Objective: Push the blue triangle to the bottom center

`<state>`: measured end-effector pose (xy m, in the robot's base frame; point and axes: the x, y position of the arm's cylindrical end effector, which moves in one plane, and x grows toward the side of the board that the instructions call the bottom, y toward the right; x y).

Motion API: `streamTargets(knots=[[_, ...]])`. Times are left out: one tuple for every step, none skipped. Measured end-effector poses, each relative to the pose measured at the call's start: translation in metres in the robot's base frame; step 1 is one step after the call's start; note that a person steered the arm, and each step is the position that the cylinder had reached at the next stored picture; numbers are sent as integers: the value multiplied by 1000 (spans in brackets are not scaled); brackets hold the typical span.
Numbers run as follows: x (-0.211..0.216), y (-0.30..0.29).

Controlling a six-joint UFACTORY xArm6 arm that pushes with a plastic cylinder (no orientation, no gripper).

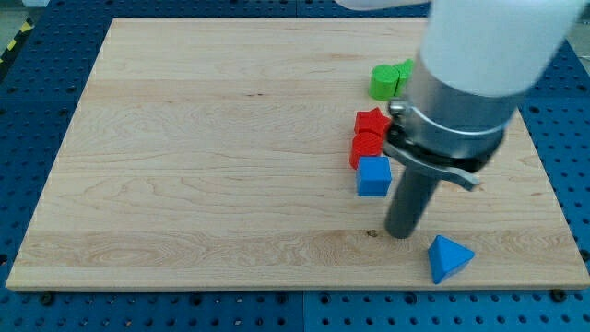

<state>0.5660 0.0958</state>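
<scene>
Nearest the camera, the blue triangle lies near the table's near edge, well right of centre. No jaws exist on this arm; my tip holds nothing and rests just left of the triangle, apart from it. Judging from this, pushing from here would drive the triangle right, off the edge; the tip must get round to its right side. A blue cube sits just beyond, with red blocks and green blocks farther back. The triangle looks intact, a pointed wedge.
</scene>
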Motion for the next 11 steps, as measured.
streamTargets(knots=[[18,5],[-5,82],[-37,148],[-9,233],[11,249],[50,240],[51,234],[52,171],[47,70],[22,-19],[-3,-75]])
